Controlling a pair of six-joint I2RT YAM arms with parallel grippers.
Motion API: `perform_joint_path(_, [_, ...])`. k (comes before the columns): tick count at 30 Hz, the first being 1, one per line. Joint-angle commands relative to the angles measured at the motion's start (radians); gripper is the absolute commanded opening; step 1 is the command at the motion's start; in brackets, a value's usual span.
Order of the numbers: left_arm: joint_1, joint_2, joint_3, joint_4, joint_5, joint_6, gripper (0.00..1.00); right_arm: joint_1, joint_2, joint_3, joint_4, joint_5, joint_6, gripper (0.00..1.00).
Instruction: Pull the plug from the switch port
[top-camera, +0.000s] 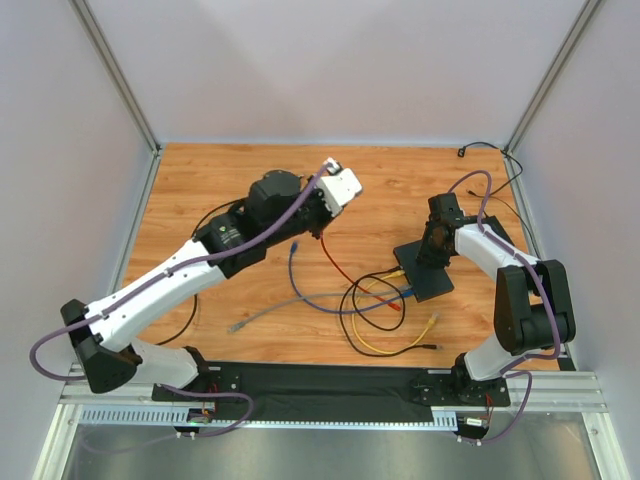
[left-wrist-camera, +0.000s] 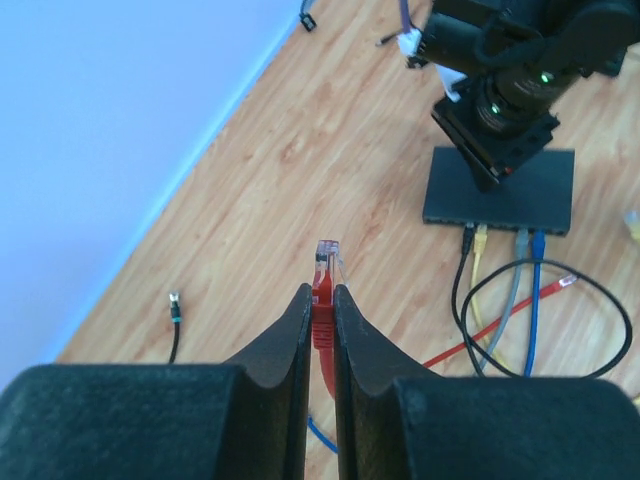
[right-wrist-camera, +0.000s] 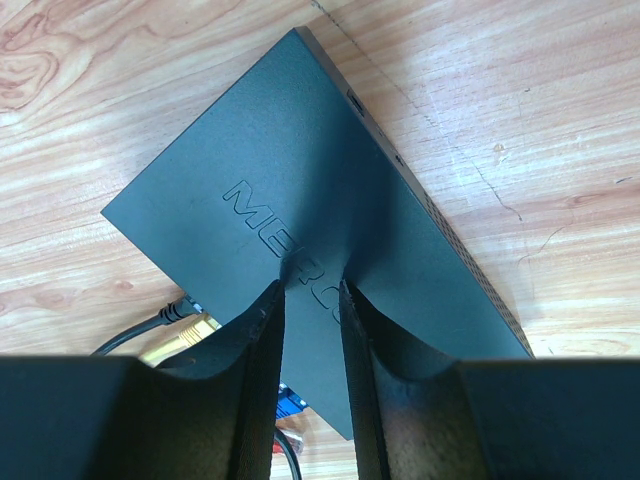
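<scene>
Pinching the unplugged red Ethernet plug, the left gripper could snag its cable on leads at the switch ports ahead-right (right gripper, fingers slightly parted, pins the switch beneath).

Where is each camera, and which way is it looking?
Top camera: above and behind the arms, looking down at the wooden table; left arm and right arm both show.
Left wrist camera: on the left arm, looking along the left fingers, which pinch a red plug, toward the black switch.
Right wrist camera: on the right arm, looking down past the right fingers at the switch top.
Shared: all three show the switch.
</scene>
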Motion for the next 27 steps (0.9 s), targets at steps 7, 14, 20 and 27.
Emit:
perform_joint_path(7, [-0.218, 0.076, -0.053, 0.141, -0.565, 0.374, 0.0, -0.007, 0.043, -0.042, -0.032, 0.068, -0.016, 0.31])
perform_joint_path(14, [-0.245, 0.004, -0.261, 0.648, -0.877, 0.662, 0.0, -0.005, 0.047, -0.041, -0.029, 0.063, -0.016, 0.31])
perform_joint_path(20, [-0.266, -0.059, -0.373, 0.879, -0.883, 0.877, 0.0, -0.007, 0.05, -0.038, -0.027, 0.063, -0.016, 0.31])
perform_joint_path(27, [-0.257, -0.044, -0.378, 1.004, -0.898, 0.953, 0.0, -0.005, 0.052, -0.038, -0.027, 0.059, -0.018, 0.31])
